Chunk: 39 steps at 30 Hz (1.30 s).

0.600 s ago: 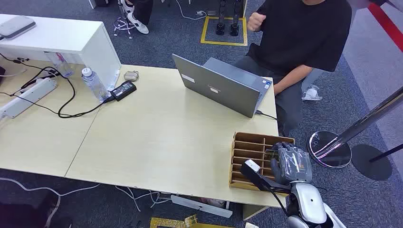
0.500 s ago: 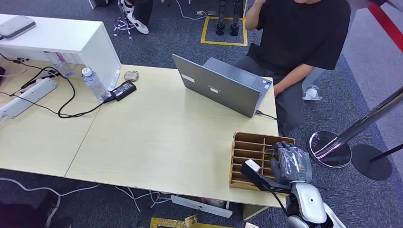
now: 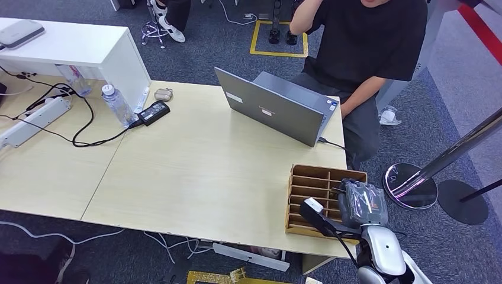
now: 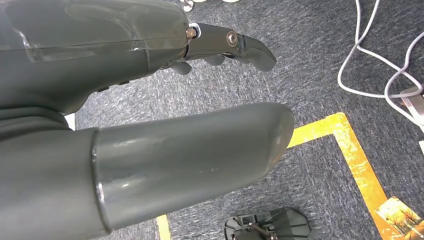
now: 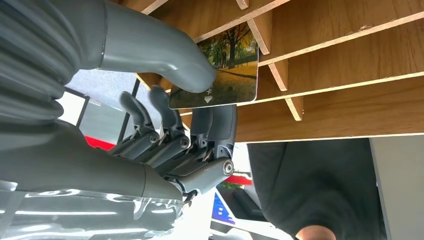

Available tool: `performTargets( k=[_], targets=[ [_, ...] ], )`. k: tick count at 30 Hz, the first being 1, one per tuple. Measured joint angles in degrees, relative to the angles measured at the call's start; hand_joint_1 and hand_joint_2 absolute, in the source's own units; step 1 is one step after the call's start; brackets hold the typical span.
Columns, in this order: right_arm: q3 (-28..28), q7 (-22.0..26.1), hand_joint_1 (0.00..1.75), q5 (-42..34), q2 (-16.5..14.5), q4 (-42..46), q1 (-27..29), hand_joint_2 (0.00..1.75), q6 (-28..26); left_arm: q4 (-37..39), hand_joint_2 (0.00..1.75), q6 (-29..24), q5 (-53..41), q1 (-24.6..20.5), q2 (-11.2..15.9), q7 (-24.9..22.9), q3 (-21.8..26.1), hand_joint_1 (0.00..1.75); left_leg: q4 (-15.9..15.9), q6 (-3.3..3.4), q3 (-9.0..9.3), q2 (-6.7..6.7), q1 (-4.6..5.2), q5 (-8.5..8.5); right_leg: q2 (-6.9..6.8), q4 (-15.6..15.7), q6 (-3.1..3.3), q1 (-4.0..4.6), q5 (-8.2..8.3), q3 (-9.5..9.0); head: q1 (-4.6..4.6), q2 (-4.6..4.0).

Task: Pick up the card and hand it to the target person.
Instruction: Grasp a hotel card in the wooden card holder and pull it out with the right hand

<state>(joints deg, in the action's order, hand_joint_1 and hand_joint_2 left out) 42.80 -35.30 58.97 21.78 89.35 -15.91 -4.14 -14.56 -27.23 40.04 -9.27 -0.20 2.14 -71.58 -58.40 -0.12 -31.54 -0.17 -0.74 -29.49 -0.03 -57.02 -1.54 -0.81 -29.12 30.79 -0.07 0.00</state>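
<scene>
Right robot hand [image 5: 165, 115] pinches the card [image 5: 220, 67]: thumb on the printed face, fingers [image 5: 220, 125] behind it. Card sits at the rack [image 3: 311, 192], its far edge against the slot dividers; cannot tell whether it is fully clear of the slot. In the head view the right robot hand [image 3: 362, 202] is over the rack's right end, at the counter [image 3: 195, 171] corner nearest the robot.

Left robot hand [image 4: 150, 115] hangs over the carpet, holding nothing, fingers loosely extended.

Person [image 3: 361, 53] sits behind the laptop [image 3: 275, 106], just past the rack.

Step in hand, as judged: withdrawing the card. To do it well: pull along the slot's own line, not sideways, so the edge does not catch a divider. Grip is near one edge, so keep pinch pressure steady; the card could pivot. Clear the rack before swinging toward the person, and present the free end.
</scene>
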Motion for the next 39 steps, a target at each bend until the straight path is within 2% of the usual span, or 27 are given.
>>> performTargets(
  k=[13,21,30,37,39],
  targets=[
    [0.1,0.0,1.74,-0.2,-0.1,-0.2,-0.3,1.75,0.0,0.0,0.0,0.0,0.0,0.0,0.0,0.0,0.0,0.0,0.0,0.0,0.0,0.0,0.0,0.0,0.0,0.0,0.0,0.0,0.0,0.0,0.0,0.0],
    [-0.1,-0.6,1.75,0.1,0.0,0.1,-0.8,1.75,-0.5,0.0,0.0,-0.1,0.0,0.0,-0.1,0.3,0.0,0.0,0.0,0.0,0.01,0.0,0.0,0.0,0.01,0.0,-0.01,0.0,0.01,0.0,0.0,0.0],
    [-1.4,-3.4,1.75,3.1,2.4,8.1,-1.6,1.75,0.8,0.0,0.0,-0.5,0.5,0.3,0.0,0.8,0.1,0.0,0.0,0.0,0.01,0.0,0.0,0.0,0.01,0.0,-0.01,0.0,0.01,0.0,0.0,0.0],
    [-3.0,-3.7,1.72,6.3,3.8,14.9,-1.8,1.75,-1.4,0.0,0.0,-0.8,1.0,0.5,0.0,1.3,0.2,0.0,0.0,0.0,0.01,0.0,0.0,0.0,0.01,0.0,-0.01,0.0,0.01,0.0,0.01,0.0],
    [-3.5,-3.6,1.66,7.0,4.0,16.6,-1.8,1.75,-2.6,0.0,0.0,-0.9,1.0,0.6,0.0,1.4,0.2,0.0,0.0,0.0,0.01,0.0,0.0,0.0,0.01,0.0,-0.01,0.0,0.01,0.01,0.01,0.0]
  ],
)
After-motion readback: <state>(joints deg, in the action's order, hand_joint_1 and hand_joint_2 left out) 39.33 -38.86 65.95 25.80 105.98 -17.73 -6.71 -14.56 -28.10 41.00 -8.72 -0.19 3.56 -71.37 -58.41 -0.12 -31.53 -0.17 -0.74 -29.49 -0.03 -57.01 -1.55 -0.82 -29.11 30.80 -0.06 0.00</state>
